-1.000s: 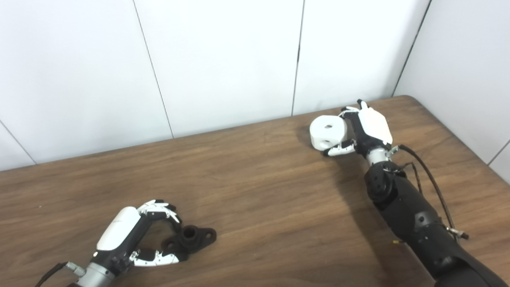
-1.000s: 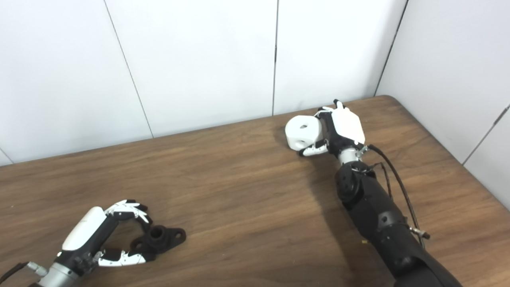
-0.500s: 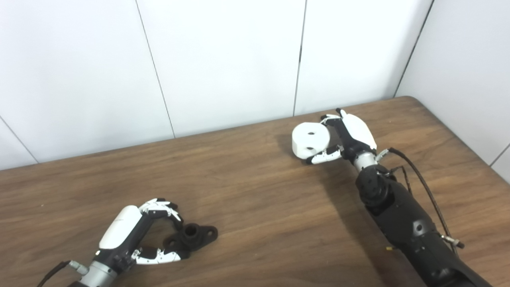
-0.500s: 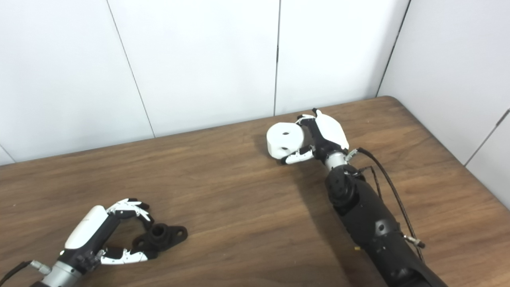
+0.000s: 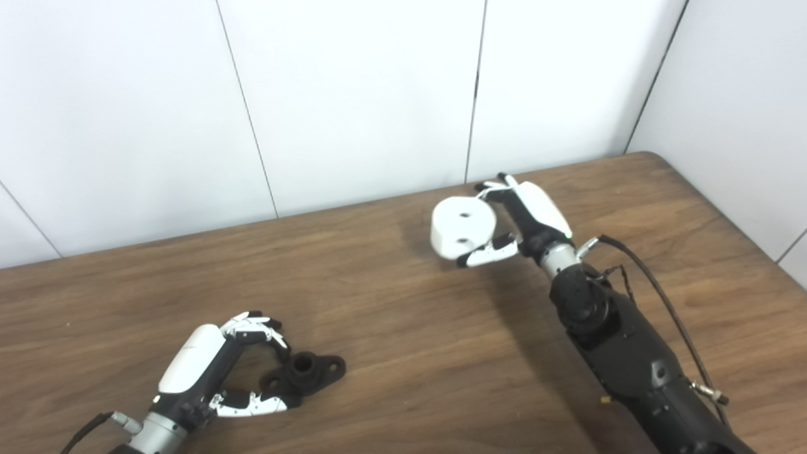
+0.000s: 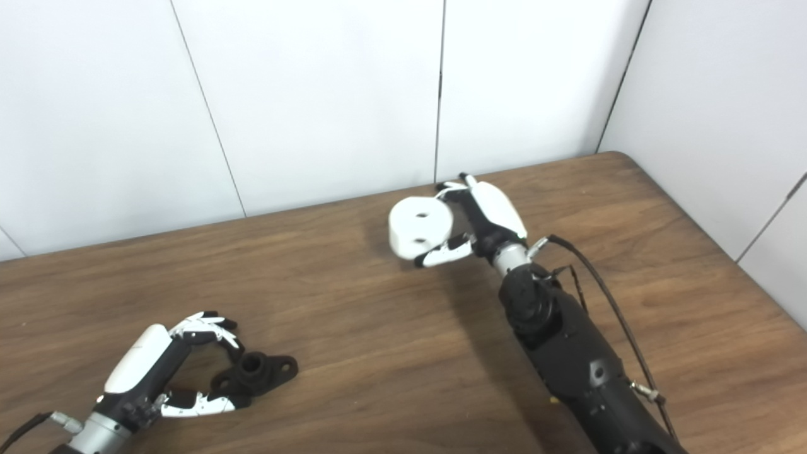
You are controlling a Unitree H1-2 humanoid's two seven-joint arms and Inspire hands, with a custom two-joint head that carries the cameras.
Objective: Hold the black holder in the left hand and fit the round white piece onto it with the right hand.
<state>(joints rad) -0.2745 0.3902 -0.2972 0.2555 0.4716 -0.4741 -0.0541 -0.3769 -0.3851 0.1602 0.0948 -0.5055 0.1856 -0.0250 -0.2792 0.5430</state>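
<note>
Right hand (image 5: pixel 526 217) of mine is up off the brown wooden table (image 5: pixel 403 315), wrapped around the round white plastic piece (image 5: pixel 462 228). Its fingers (image 5: pixel 490 187) curl over the far side of that piece and the thumb (image 5: pixel 488 255) presses on the near side, so the piece sits clamped between them, out to the left of the palm. I see 2 small holes on the piece: 1 in its flat upper face, 1 in its curved side wall. The white back of the hand faces up and to the right, and the black forearm (image 5: pixel 621 347) runs down from the wrist toward the bottom right, with a thin black cable (image 5: pixel 656 287) looping beside it.

My left hand (image 5: pixel 217 366) lies low at the table, its white back turned up, forearm coming in from the bottom left corner. The black plastic holder with a raised round socket and flat flange ears (image 5: pixel 306 372) lies on the wood just ahead of this hand's palm. The fingers (image 5: pixel 261 325) arch over toward its far side and the thumb (image 5: pixel 252 405) reaches along its near side; both sit at the holder's edge, but I cannot tell whether they grip it or only bracket it. The holder is well apart from the white piece, far off to the left of my right hand.
</note>
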